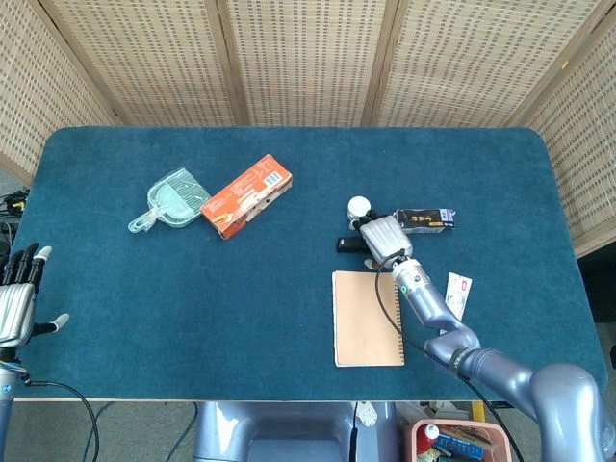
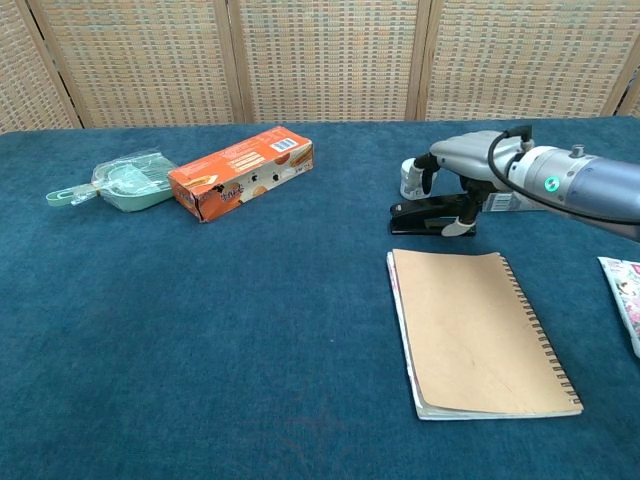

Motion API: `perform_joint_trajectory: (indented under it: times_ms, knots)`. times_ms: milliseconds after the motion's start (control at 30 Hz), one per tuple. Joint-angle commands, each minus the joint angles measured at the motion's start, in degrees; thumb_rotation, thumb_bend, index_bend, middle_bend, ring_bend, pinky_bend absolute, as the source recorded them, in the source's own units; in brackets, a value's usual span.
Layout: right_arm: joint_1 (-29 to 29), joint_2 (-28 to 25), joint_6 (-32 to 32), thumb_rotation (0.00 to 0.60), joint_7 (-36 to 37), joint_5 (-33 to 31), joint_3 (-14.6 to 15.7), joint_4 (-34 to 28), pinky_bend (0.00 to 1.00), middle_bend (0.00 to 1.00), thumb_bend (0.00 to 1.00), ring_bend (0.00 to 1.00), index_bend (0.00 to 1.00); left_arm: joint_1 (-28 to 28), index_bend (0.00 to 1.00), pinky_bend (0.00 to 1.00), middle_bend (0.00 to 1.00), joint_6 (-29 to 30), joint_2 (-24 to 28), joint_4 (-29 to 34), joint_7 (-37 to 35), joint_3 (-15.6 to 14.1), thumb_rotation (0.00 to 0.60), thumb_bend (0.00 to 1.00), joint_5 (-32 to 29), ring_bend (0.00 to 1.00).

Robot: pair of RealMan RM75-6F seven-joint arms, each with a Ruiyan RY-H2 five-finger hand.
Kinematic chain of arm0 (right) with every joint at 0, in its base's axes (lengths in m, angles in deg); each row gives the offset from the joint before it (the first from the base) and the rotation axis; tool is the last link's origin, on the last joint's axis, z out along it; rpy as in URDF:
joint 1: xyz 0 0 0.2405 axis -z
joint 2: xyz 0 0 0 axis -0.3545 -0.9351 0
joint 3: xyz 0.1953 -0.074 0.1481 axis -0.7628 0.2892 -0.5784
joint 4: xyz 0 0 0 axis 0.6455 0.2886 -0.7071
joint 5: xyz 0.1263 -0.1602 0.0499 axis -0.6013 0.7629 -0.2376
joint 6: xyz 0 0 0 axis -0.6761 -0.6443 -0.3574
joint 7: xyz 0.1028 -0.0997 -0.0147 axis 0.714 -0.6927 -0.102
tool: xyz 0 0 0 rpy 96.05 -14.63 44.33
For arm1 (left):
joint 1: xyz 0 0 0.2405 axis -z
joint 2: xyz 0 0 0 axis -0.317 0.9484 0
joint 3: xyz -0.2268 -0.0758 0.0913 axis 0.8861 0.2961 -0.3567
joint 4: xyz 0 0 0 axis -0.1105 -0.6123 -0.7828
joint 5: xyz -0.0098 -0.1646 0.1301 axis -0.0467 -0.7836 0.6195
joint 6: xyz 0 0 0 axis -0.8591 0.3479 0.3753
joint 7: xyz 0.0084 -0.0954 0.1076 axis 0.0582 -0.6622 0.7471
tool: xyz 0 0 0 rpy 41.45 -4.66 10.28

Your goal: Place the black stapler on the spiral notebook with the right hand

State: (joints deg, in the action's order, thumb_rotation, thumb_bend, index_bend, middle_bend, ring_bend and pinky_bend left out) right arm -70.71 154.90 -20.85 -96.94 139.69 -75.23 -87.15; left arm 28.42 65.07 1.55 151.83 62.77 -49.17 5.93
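The black stapler (image 1: 347, 244) (image 2: 424, 216) lies on the blue table (image 1: 144, 289), just beyond the top edge of the tan spiral notebook (image 1: 367, 318) (image 2: 480, 330). My right hand (image 1: 383, 236) (image 2: 468, 166) arches over the stapler's right half. Its thumb comes down on the near side and its fingers on the far side, still apart. The stapler rests flat on the cloth. My left hand (image 1: 17, 303) hangs at the table's left edge with fingers spread and nothing in it; only the head view shows it.
A white jar (image 1: 358, 206) (image 2: 411, 180) and a black box (image 1: 424, 220) stand right behind the stapler. A floral tube (image 1: 458, 294) (image 2: 625, 295) lies right of the notebook. An orange box (image 1: 246, 195) (image 2: 240, 177) and a green scoop (image 1: 171, 200) (image 2: 125, 182) sit far left.
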Motion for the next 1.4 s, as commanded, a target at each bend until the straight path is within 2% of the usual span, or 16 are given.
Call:
perform_joint_trajectory:
  times_ms: [33,167,400,533,700,867,1000,1100,1233,1400]
  knots:
    - [-1.2,2.1,0.6,0.6,-0.1,-0.2,0.4,2.5,0.4,0.32,0.18,0.19,0.29,0.0,0.0,0.0,0.0,0.0,0.1,0.0,-0.2,-0.1,0.6,0.03,0.0,0.0]
    - [-2.5,4.6,1.3,0.6,-0.4,-0.6,0.5,5.9,0.41,0.36,0.22,0.23,0.34,0.0,0.0,0.0,0.0,0.2,0.3,0.1,-0.6,-0.1,0.6,0.03,0.1,0.0]
    - [-3.9,7.3,1.3,0.6,0.3,-0.6,0.3,10.1,0.52,0.57,0.41,0.41,0.54,0.0,0.0,0.0,0.0,0.3,0.7,0.2,-1.2,-0.1,0.6,0.04,-0.1,0.0]
    - [-3.7,7.1,-1.3,0.6,2.1,1.1,0.8,9.7,0.52,0.57,0.42,0.42,0.55,0.0,0.0,0.0,0.0,0.2,0.8,0.3,-1.4,-0.2,0.6,0.04,0.0,0.0]
    - [-2.4,3.3,-5.5,0.6,3.8,4.1,1.9,3.6,0.53,0.58,0.43,0.42,0.55,0.1,0.0,0.0,0.0,0.2,0.8,0.4,-1.4,-0.4,0.6,0.03,0.1,0.0]
    - [0.1,-4.2,-11.3,0.6,3.7,8.9,4.1,-8.9,0.53,0.58,0.43,0.43,0.55,0.1,0.0,0.0,0.0,0.3,0.9,0.8,-1.4,-0.7,0.6,0.03,0.5,0.0]
    - [3.1,-13.2,-15.7,0.6,3.8,15.1,8.5,-22.2,0.53,0.58,0.43,0.43,0.55,-0.1,0.0,0.0,0.0,1.0,1.2,1.4,-1.7,-1.1,0.6,0.03,1.5,0.0]
    - [4.0,-18.2,-17.1,0.6,5.4,20.8,12.6,-27.1,0.53,0.58,0.43,0.43,0.55,-0.2,0.0,0.0,0.0,1.3,1.4,1.7,-2.0,-1.4,0.6,0.04,2.3,0.0]
    - [3.9,-21.6,-19.8,0.6,7.7,29.5,17.4,-27.2,0.53,0.58,0.43,0.43,0.55,-0.4,0.0,0.0,0.0,1.6,1.6,2.1,-2.2,-1.7,0.6,0.04,3.0,0.0]
    - [3.4,-22.4,-23.3,0.6,11.6,37.5,21.7,-24.0,0.54,0.58,0.43,0.43,0.55,-0.3,0.0,0.0,0.0,1.8,1.7,2.3,-2.1,-2.0,0.6,0.04,3.5,0.0]
